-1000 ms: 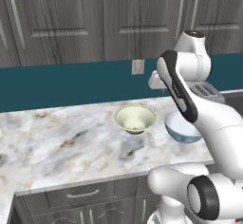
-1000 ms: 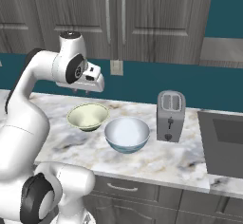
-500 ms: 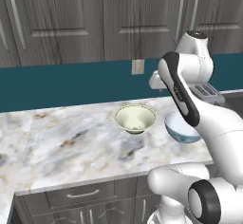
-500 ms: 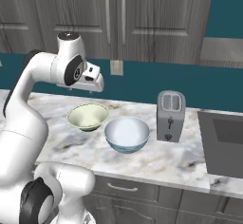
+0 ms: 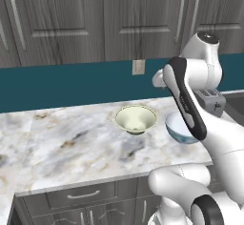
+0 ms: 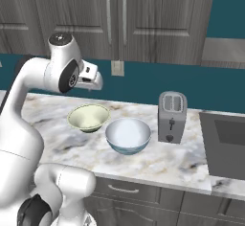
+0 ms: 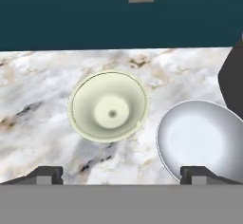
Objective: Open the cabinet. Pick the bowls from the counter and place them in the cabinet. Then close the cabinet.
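Tool (image 7: 121,173) spread above the cream bowl (image 7: 108,107): likely rigid, light, slippery; best pinched at its thin rim.

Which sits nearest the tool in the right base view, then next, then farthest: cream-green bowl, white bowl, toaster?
From the tool:
1. Cream-green bowl, just below it on the counter.
2. White bowl, further right, toward the counter's front.
3. Toaster, farthest, right, beside the white bowl.

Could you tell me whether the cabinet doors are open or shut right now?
Shut: both doors of the cabinet sit flush, handles side by side, and both bowls rest on the counter.
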You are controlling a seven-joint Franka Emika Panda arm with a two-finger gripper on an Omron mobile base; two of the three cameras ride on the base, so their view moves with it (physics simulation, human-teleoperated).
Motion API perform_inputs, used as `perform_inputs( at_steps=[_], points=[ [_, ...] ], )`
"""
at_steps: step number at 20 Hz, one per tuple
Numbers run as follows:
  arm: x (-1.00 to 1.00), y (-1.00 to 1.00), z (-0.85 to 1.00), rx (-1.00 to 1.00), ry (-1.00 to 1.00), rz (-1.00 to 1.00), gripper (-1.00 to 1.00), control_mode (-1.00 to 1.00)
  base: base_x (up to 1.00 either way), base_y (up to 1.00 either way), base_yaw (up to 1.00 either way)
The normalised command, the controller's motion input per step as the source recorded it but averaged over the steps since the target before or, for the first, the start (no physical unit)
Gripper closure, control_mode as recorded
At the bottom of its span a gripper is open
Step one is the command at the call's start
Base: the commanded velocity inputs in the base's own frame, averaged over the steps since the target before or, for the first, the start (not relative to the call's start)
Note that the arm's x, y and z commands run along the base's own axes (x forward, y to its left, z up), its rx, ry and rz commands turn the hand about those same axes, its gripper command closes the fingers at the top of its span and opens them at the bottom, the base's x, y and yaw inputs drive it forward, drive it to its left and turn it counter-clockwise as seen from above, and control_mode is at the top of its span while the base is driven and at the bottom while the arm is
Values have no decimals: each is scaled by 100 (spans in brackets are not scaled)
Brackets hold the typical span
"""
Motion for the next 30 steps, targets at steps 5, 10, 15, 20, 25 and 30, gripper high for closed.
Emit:
perform_inputs(
  at_steps=[5,10,15,20,25,30],
  points=[
    [-2,-5,37,0,-21,1,-100,-100,0,0,0],
    [-3,-21,38,-1,-21,0,-100,-100,0,0,0],
    [-1,-38,37,-3,-20,0,-100,-100,0,0,0],
    [0,-39,36,-3,-21,0,-100,-100,0,0,0],
    [0,-39,36,-3,-25,0,-100,-100,0,0,0],
    [0,-32,34,-2,-25,0,-100,-100,0,0,0]
  ],
)
